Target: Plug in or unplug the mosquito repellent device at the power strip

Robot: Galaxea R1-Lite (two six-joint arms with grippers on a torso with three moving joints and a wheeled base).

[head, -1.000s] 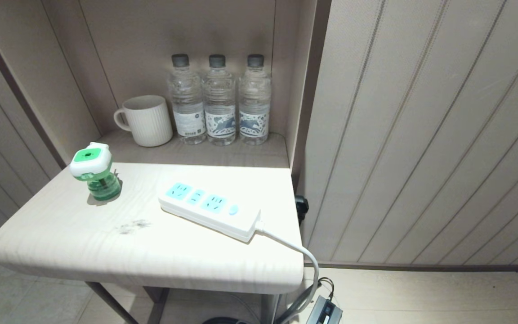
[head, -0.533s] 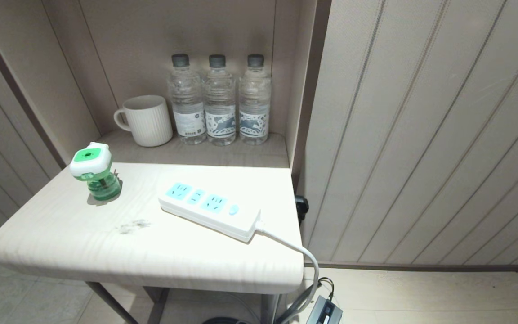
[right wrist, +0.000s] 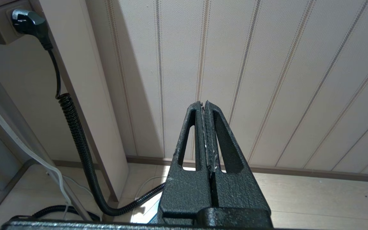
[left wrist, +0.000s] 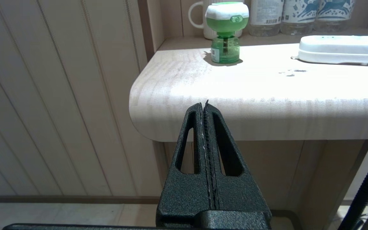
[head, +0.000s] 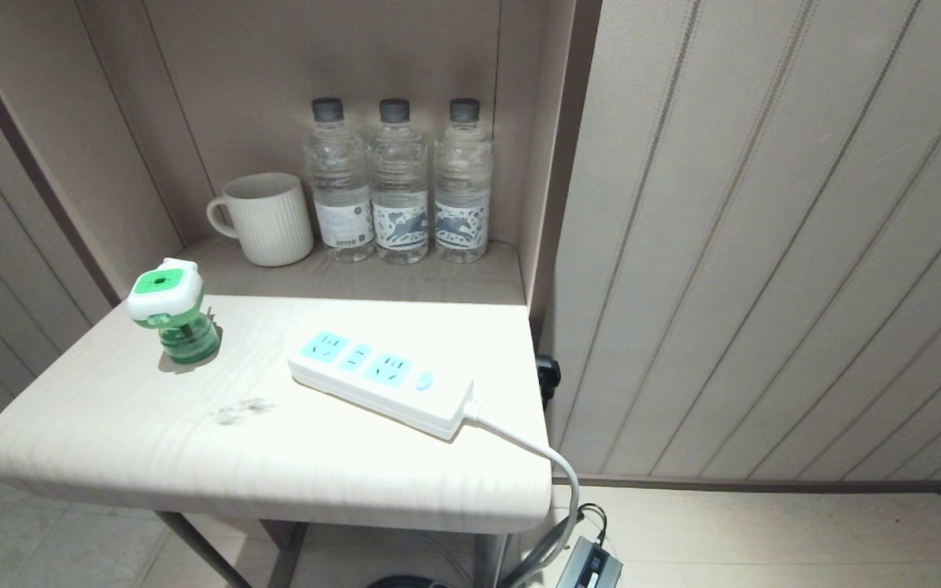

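Left wrist view shows my left gripper (left wrist: 204,105) with its two black fingers pressed flat together, holding nothing and touching nothing. It hangs in front of the table (left wrist: 251,118), below the level of the tabletop, pointing at the rounded front edge.

My right gripper (right wrist: 203,103) is likewise closed tight and empty, low down beside the table and facing the panelled wall (right wrist: 267,64). A coiled black cable (right wrist: 75,127) runs from a black plug (right wrist: 27,19) down to the floor close by it.

The mosquito repellent device (head: 170,309) stands upright on the tabletop near its left back corner, its green bottle resting on the surface and the white head with the green face on top. It is unplugged and well apart from the power strip (head: 381,380), which lies flat and slantwise near the middle of the table with all its blue sockets free. The white cord (head: 536,457) leaves the strip's right end and drops over the table edge.

Behind, in the recessed shelf, a white ribbed mug (head: 266,219) stands beside three clear water bottles (head: 397,184) in a row. Nothing lies between my left gripper and the device except the table edge itself.
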